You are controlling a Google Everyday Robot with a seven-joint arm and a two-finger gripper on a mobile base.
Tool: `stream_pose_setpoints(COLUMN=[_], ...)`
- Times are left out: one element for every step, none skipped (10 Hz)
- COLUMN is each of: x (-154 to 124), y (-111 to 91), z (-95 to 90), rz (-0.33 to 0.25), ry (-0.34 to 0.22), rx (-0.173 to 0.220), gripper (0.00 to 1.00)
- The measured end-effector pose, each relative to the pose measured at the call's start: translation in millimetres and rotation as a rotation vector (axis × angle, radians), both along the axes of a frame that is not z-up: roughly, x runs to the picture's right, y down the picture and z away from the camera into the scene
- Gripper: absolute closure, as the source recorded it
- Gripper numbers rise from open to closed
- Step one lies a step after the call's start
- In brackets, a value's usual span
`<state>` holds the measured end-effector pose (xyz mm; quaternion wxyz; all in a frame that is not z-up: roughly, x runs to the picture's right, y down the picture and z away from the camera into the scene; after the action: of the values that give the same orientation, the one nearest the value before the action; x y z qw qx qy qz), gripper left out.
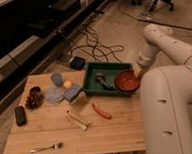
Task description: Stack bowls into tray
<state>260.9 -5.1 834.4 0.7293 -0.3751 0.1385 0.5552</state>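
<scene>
Fingers of the gripper [138,71] are pressed together, over the right end of the tray [108,64]. The red-orange bowl [126,81] is held over the tray by the fingers, to their left in the camera view and slightly below.

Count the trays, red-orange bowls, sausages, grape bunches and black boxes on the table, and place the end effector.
Dark green tray: 1
Red-orange bowl, held over the tray: 1
Sausage: 1
Grape bunch: 1
Black box: 1
Total: 5
End effector: shut, at the bowl's right rim, over the tray's right end.
</scene>
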Motion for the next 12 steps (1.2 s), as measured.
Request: stream_pose_setpoints(x=[-0.1, 0.0, 1.3, 2.6, 4.5, 3.5, 0.3, -2.1, -2.9, -2.7, -1.8, -0.8], y=[-0.6, -0.6, -1.2, -0.4, -0.1, 1.2, 1.1, 1.0, 0.5, 0.7, -0.3, -1.4], z=[3.2, 7.1, 11.0, 13.4, 14.5, 17.1, 19.7, 21.0, 22.4, 23.4, 24.5, 27.0], rz=[0.013, 0.030, 0.066, 0.091, 0.111, 0.125, 0.131, 0.134, 0.140, 0.143, 0.148, 0.152], ry=[0.005, 0.011, 0.016, 0.017, 0.019, 0.019, 0.020, 0.021, 0.026, 0.030, 0.035, 0.040], rx=[0.004, 0.007, 0.010, 0.010, 0.011, 0.008, 0.011, 0.013, 0.019, 0.022, 0.030, 0.037], gripper=[1.00, 1.00, 1.00, 1.00, 1.00, 1.00, 1.00, 1.00, 1.00, 1.00, 1.00, 1.00])
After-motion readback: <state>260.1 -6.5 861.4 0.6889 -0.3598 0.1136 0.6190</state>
